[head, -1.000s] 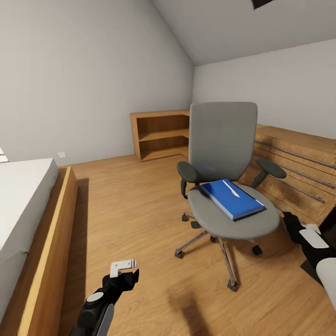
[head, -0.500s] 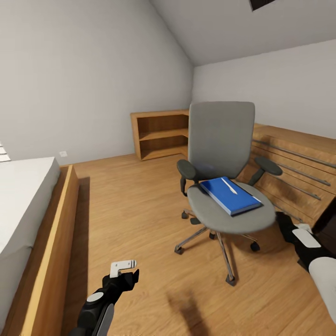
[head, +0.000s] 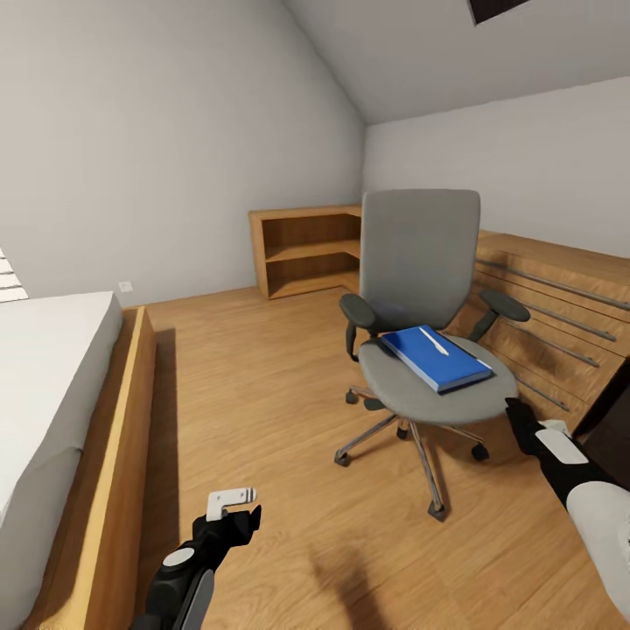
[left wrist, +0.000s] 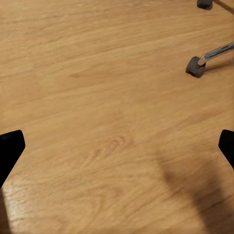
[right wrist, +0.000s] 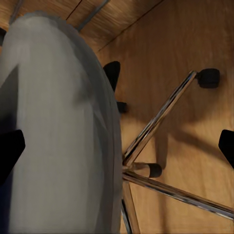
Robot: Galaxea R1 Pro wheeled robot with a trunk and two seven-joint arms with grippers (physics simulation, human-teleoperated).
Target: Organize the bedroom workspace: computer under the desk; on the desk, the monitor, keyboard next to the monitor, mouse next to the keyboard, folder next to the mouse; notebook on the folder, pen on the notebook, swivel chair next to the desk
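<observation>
**Currently facing the chair, both grippers spread and empty**

Left gripper (head: 232, 500) hangs low over the wooden plank floor (head: 262, 420), holding nothing; its wrist view has fingertips (left wrist: 10, 146) wide apart, with two chair casters (left wrist: 196, 67).

Right gripper (right wrist: 117, 146), jaws parted and empty, looks at the seat of the grey swivel chair (head: 433, 350) and its chrome star base (right wrist: 161, 122).

Head view adds the blue rectangular folder (head: 435, 356) flat on the seat, a white pen (head: 434, 340) on it, just beyond the right forearm (head: 560, 451). Wooden bookshelf (head: 306, 249) stands at the far wall.
</observation>
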